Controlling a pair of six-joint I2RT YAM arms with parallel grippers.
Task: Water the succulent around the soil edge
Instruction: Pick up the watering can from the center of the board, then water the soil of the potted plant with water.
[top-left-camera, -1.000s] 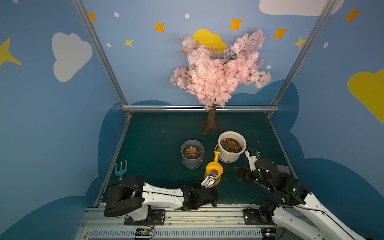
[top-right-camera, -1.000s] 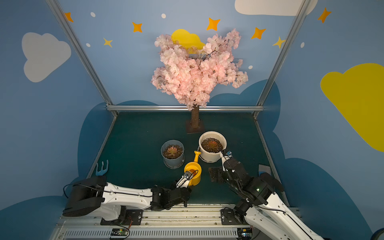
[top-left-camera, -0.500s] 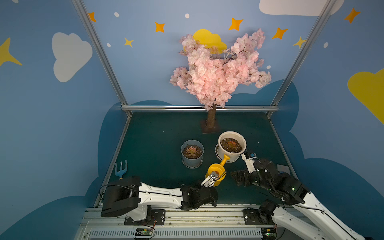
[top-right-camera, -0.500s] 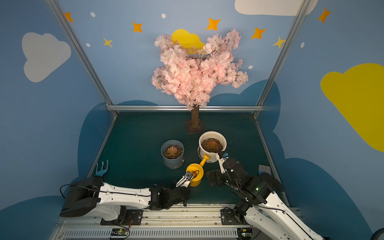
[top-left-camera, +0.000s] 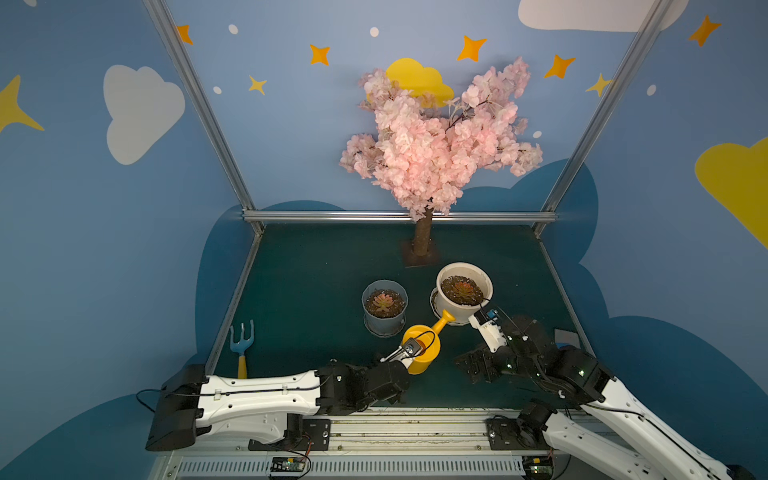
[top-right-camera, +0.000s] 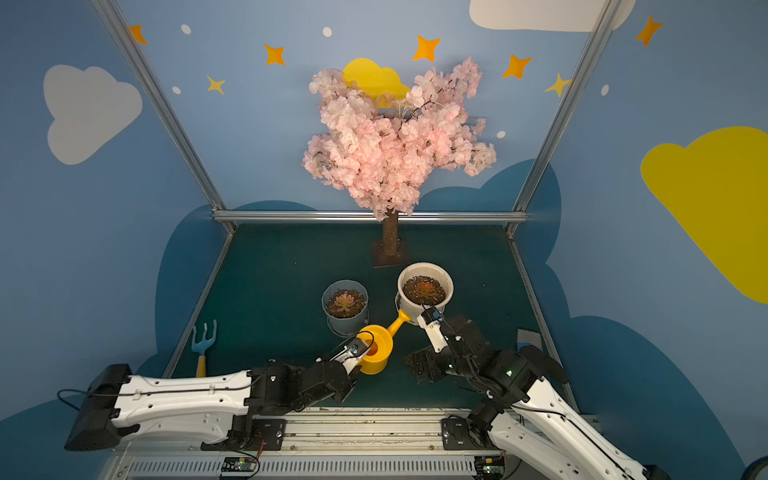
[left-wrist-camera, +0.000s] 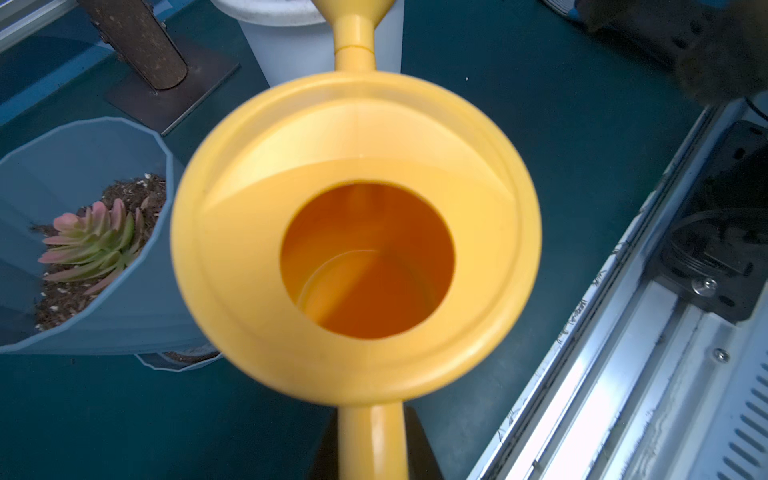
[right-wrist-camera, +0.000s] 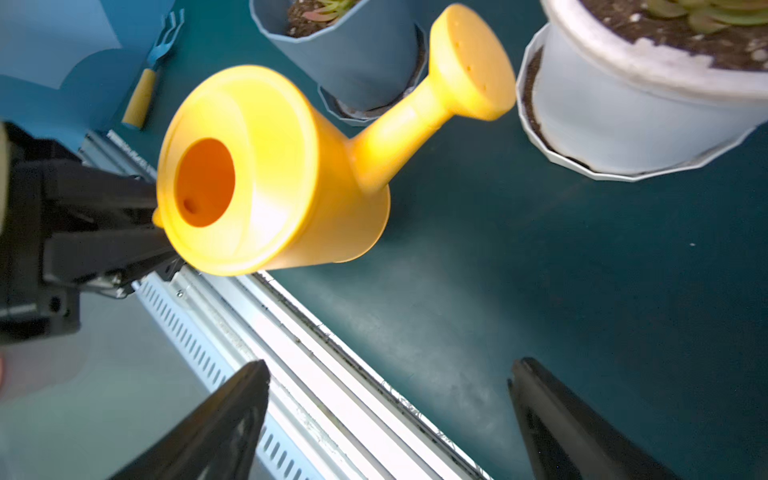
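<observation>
Right wrist view gives the clearest reading: the yellow watering can (right-wrist-camera: 270, 174) is gripped by its handle in the left claw (left-wrist-camera: 372, 451), which is clamped tight on it (the handle hides behind the can's body from this side). The right claw (right-wrist-camera: 390, 415) hangs empty with its jaws spread wide over the tabletop (right-wrist-camera: 582, 291), near the can but apart from it. The can's rose (right-wrist-camera: 469, 62) sits just beside the wall of the white pot (top-left-camera: 457, 312) and below its rim, so nothing could reach the soil (top-left-camera: 449, 286) from there. The succulent (top-left-camera: 462, 287) sits in the middle of that soil, and a second succulent (top-left-camera: 382, 301) grows in the blue-grey pot (top-left-camera: 384, 322) just beside the can. I judge the step in hand to be the carry: the can is secured, the spout is aimed at the white pot, and pouring is not yet begun. Whether the can's base is clear of the tabletop I cannot tell. The next move calls for height first, so that the rose clears the rim. After that it needs a gentle tip and a slow sweep along the soil's outer margin, keeping the stream off the rosette.
</observation>
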